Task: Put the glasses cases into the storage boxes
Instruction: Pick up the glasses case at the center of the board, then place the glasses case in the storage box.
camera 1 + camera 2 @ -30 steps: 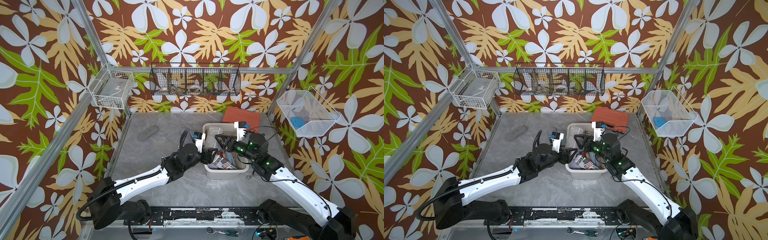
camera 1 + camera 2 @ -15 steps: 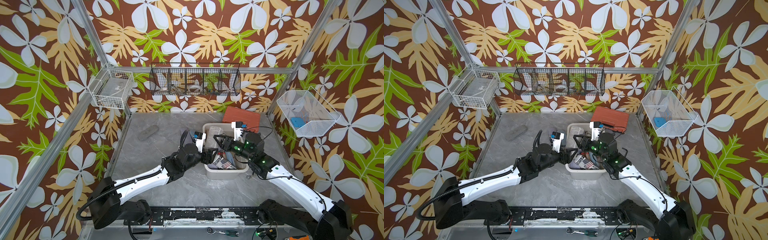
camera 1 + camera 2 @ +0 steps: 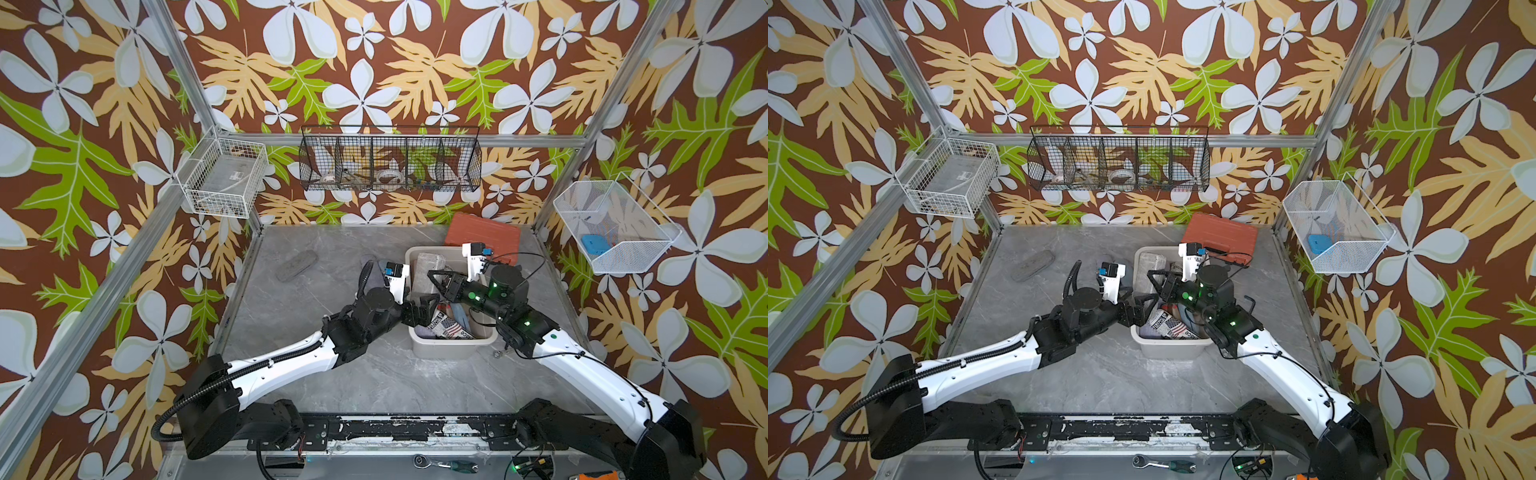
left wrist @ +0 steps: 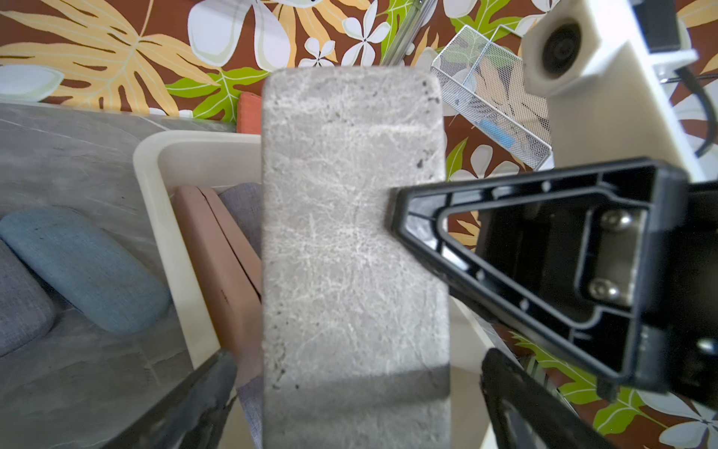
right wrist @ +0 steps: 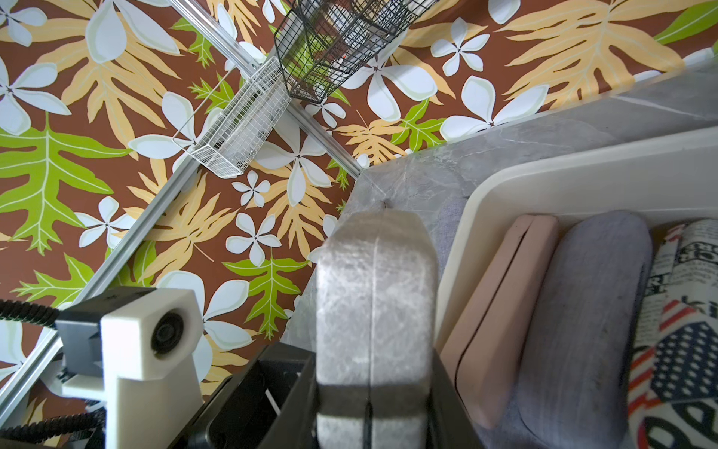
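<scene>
Across the grey marble table [image 3: 332, 374], clock read in a top view with twelve at the back wall: the storage box [image 3: 453, 350], a cream tub, sits at about 3 o'clock. An orange-red tool case [image 3: 482, 232] lies just beyond it at 1 o'clock. Both arms meet over the tub's 9 o'clock side. The left gripper [image 3: 424, 308] has its jaws spread wide; the left wrist view shows gaps between them and the case on both sides, so it carries nothing. The right gripper [image 3: 438, 282] reaches in from 3 o'clock, and the right wrist view shows its jaws pressed on both faces of a grey marbled case [image 3: 428, 270]. That case hangs lifted above the tub's 10 o'clock corner, not yet inside. Already in the tub are a newspaper-print case [image 3: 446, 328], a lavender case [image 5: 590, 311] and a pink case [image 5: 497, 311], packed side by side. Loose on the table are a light blue case [image 4: 81, 268], just outside the tub's 9 o'clock wall, and a flat grey case [image 3: 297, 266], well apart at 10 o'clock. Judgement: this is a hand-over, with the grey marbled case passing to the right gripper. The next move calls for the left arm to back off toward 9 o'clock without brushing the case. The right arm should then lower the case into the tub and part its jaws. Several cases remain, so the task looks partway done.
</scene>
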Controlling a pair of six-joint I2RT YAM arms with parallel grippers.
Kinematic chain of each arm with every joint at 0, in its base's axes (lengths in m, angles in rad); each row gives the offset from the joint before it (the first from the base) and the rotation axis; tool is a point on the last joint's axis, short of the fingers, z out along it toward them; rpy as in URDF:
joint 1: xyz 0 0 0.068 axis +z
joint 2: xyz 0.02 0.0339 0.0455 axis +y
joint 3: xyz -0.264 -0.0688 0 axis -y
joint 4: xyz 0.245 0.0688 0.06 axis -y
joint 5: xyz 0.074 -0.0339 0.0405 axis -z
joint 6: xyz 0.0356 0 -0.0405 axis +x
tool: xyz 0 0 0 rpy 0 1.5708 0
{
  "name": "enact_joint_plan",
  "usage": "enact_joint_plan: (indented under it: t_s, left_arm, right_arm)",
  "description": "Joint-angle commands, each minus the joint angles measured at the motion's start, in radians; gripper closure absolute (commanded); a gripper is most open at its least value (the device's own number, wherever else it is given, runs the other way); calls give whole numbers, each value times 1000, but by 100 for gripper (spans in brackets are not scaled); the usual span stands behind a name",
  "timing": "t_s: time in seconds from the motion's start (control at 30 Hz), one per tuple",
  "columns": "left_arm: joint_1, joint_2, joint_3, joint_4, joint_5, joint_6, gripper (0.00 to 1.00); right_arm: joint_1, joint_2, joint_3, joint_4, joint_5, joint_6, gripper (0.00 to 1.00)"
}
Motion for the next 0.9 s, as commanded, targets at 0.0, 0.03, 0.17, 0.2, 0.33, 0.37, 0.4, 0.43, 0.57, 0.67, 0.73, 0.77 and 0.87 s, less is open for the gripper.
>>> enact_joint_plan:
  t_s: [0.0, 0.03, 0.17, 0.2, 0.33, 0.37, 0.4, 0.43, 0.57, 0.67, 0.73, 0.77, 0.87]
  left_arm:
    - [-2, -31, -17, 44, -37, 1, 0]
    - [-2, -49, -27, 41, -51, 5, 0]
    - [-1, -132, -61, 7, -159, 13, 0]
    - [-3, -157, -72, -5, -192, 13, 0]
    - [-2, -248, -139, -17, -304, 17, 0]
    - [-1, -263, -153, -19, -326, 13, 0]
    - [0, -279, -166, -26, -355, 9, 0]
    - [-1, -291, -176, -41, -383, 0, 0]
    - [0, -324, -213, -69, -484, -30, 0]
    - [3, -335, -218, -101, -511, -48, 0]
    - [3, -338, -219, -115, -513, -47, 0]
    - [5, -337, -220, -119, -513, -44, 0]
    - [6, -333, -219, -132, -520, -41, 0]
  right_arm:
    - [1, -7, 62, -26, 52, -86, 71]
    - [0, -9, 86, -59, 82, -115, 71]
    - [1, -6, 174, -200, 212, -212, 71]
    - [1, 4, 202, -253, 248, -240, 71]
    - [-1, 37, 252, -387, 372, -322, 71]
    - [-1, 41, 253, -406, 400, -335, 71]
    - [-1, 46, 257, -429, 432, -349, 71]
    - [-1, 53, 262, -446, 463, -367, 71]
    - [-4, 90, 298, -507, 645, -421, 71]
    - [-24, 126, 329, -549, 712, -438, 71]
    - [-37, 140, 328, -552, 705, -440, 71]
    - [-41, 146, 322, -548, 703, -439, 71]
    - [-43, 178, 315, -557, 714, -440, 71]
